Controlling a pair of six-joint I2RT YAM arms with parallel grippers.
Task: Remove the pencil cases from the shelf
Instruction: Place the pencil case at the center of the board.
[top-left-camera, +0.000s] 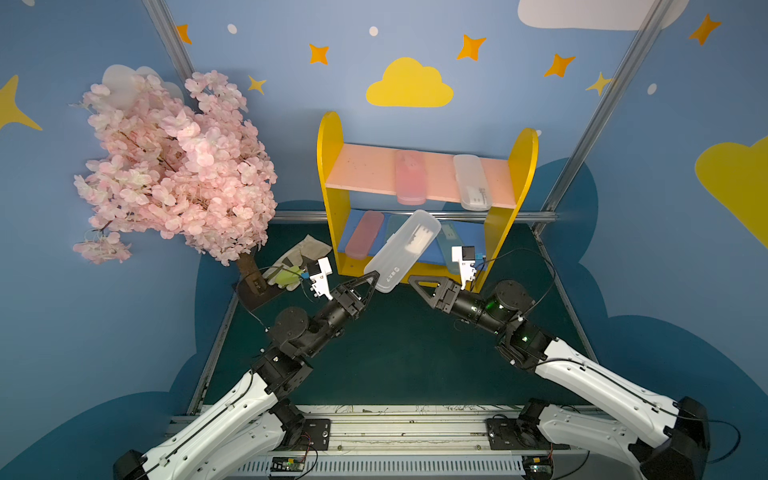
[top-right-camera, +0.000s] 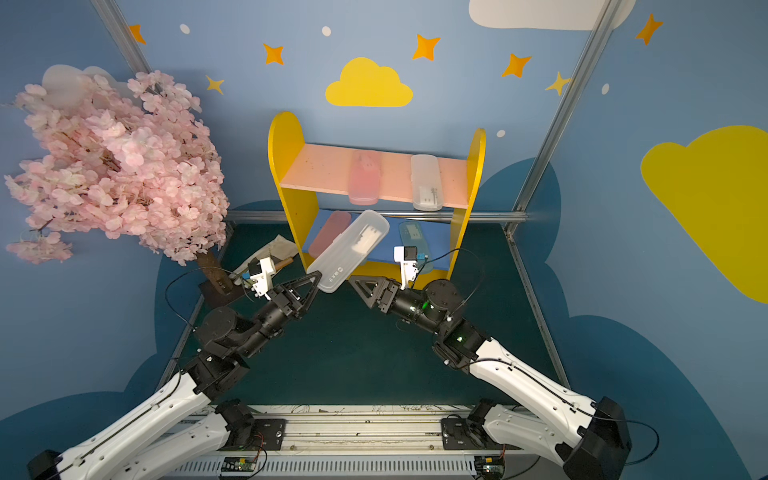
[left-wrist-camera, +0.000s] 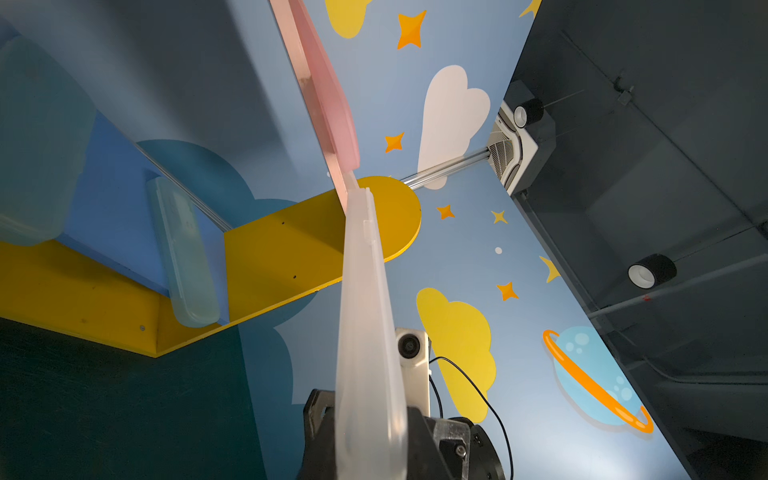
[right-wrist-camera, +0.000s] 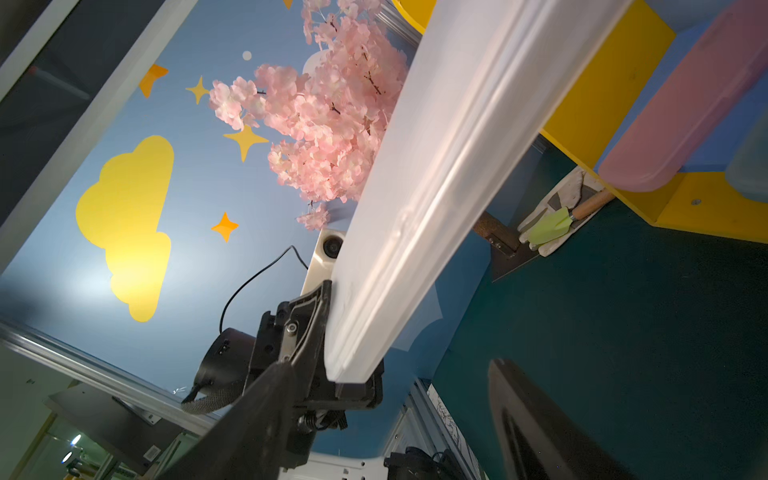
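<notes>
The left gripper (top-left-camera: 373, 277) pinches the near end of a frosted white pencil case (top-left-camera: 405, 249), which tilts up in front of the shelf (top-left-camera: 330, 166), over its lower board. Just right of it, the right gripper (top-left-camera: 414, 280) hangs empty, its fingers (right-wrist-camera: 270, 399) spread wide.

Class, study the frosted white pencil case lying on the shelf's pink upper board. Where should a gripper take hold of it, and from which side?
Take the frosted white pencil case by its near rounded end, which seems to overhang the pink upper board: come from the open front, jaws above and below its flat faces.
</notes>
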